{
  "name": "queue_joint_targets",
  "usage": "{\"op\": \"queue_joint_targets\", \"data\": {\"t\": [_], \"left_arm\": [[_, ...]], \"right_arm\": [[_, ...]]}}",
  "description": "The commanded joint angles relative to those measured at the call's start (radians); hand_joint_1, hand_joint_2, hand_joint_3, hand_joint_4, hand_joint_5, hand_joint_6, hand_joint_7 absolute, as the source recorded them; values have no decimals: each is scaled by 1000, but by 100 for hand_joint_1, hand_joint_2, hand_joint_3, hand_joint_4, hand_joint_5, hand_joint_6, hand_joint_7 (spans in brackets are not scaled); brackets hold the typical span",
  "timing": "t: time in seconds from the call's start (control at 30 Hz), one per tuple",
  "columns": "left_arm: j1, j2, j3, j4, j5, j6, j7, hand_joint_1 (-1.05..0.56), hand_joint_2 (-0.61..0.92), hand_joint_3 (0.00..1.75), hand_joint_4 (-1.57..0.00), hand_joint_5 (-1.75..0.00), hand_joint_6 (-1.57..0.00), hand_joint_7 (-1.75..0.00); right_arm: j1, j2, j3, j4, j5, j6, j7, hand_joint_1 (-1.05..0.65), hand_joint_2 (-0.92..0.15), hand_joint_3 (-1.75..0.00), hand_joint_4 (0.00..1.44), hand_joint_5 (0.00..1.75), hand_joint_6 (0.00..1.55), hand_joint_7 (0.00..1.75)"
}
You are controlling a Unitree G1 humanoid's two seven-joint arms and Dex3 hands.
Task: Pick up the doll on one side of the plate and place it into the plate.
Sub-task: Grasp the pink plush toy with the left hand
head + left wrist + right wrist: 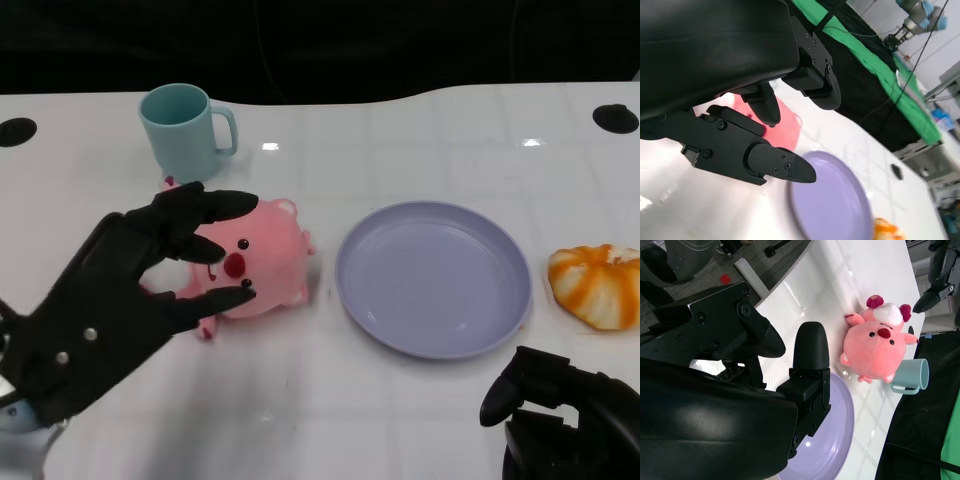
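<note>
Left hand (130, 290) hovering over pink doll (255, 260), fingers spread, not gripping; closing next, then carrying to plate (432, 340).

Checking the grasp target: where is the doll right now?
In the head view the doll lies on the table left of the plate, in front of the mug, under the left robot hand.

doll (255, 260) left of plate (434, 277) | cup (184, 131) behind doll | orange (596, 284) right of plate
</note>
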Motion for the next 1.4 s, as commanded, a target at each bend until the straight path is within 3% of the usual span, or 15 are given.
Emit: {"op": "queue_joint_targets", "data": {"t": [0.03,0.27,0.63,1.0,1.4], "left_arm": [[-49,47,-23,21,98,-7,-3,-51,92,5,-14,-86,-36,-22],[-122,112,-100,43,368,35,-24,-55,91,2,-10,-62,-35,-6],[-229,190,-217,77,665,85,-200,-62,87,0,0,-37,-23,0],[-333,139,-272,215,773,124,-287,-68,84,0,0,-29,-18,0],[-450,53,-324,532,759,92,-219,-62,83,0,-5,-21,-17,0]], "right_arm": [[1,-6,-2,2,-3,-12,-2,-3,-69,-114,65,175,48,159],[3,-5,0,-7,-5,-5,-8,-2,-70,-113,64,175,49,159],[4,-5,-3,-6,0,-8,-4,-2,-69,-114,65,175,49,159],[10,-4,-1,-14,-5,-4,-9,-3,-68,-114,66,175,50,159],[25,0,1,-27,-4,-6,-11,-5,-67,-115,66,175,50,159]]}}
